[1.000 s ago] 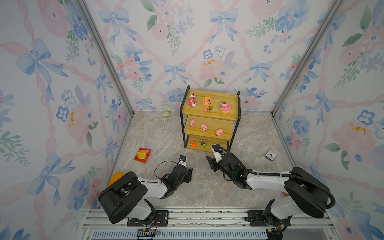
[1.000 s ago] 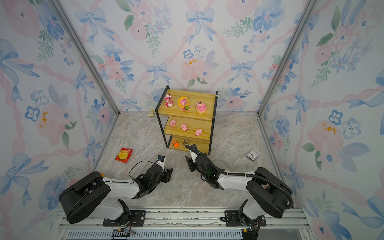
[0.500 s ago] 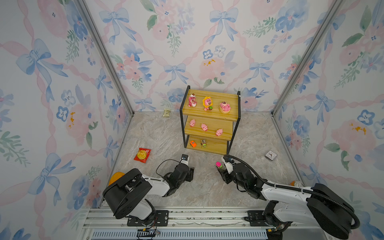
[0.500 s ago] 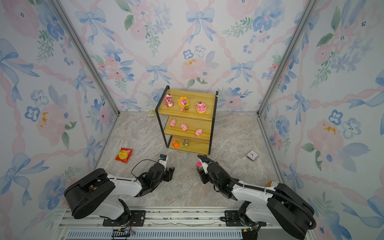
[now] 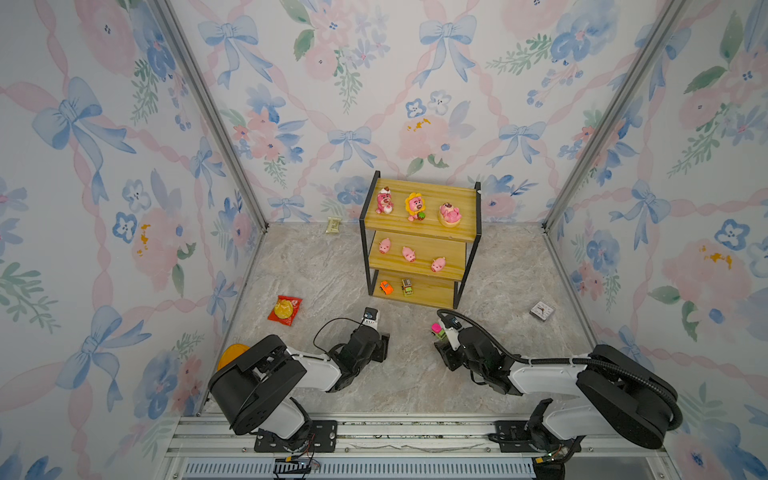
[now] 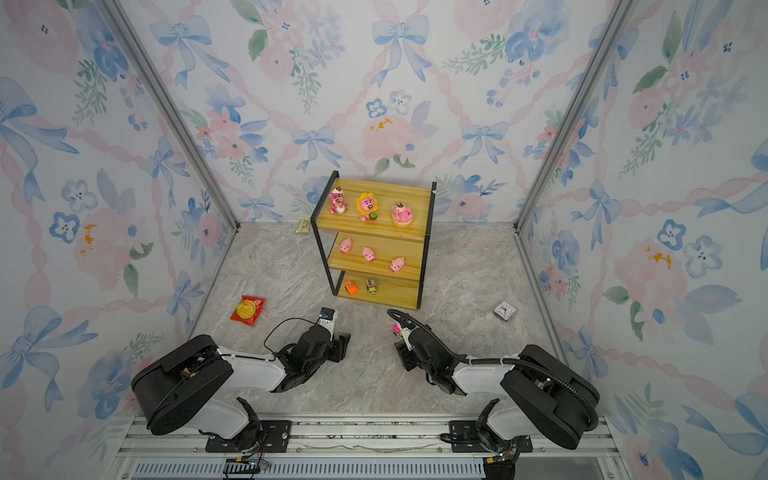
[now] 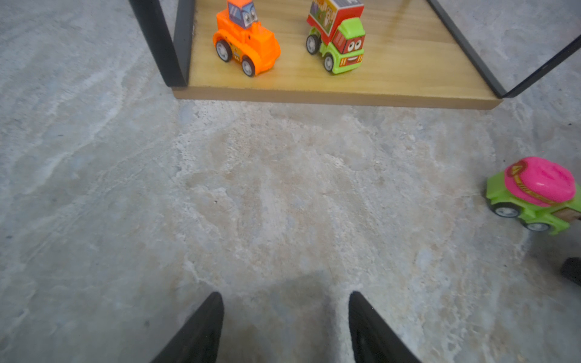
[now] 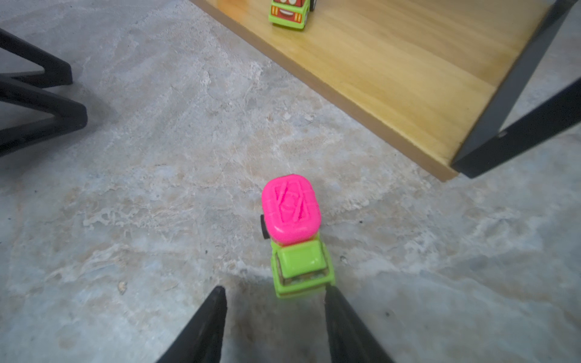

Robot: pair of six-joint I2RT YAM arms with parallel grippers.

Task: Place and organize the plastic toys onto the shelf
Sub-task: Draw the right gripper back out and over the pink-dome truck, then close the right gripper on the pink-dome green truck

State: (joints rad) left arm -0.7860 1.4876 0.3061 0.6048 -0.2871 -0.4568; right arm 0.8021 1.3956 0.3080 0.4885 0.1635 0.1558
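The shelf (image 5: 465,199) is stocked on every tier; the pink-green car (image 8: 295,239) is still on the tabletop (image 5: 415,386), just before the right pincer (image 8: 275,290) (jaws apart, empty; likewise the left pincer (image 7: 286,295)).

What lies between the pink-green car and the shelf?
Only bare floor, seen in the right wrist view, separates the pink-green car from the shelf.
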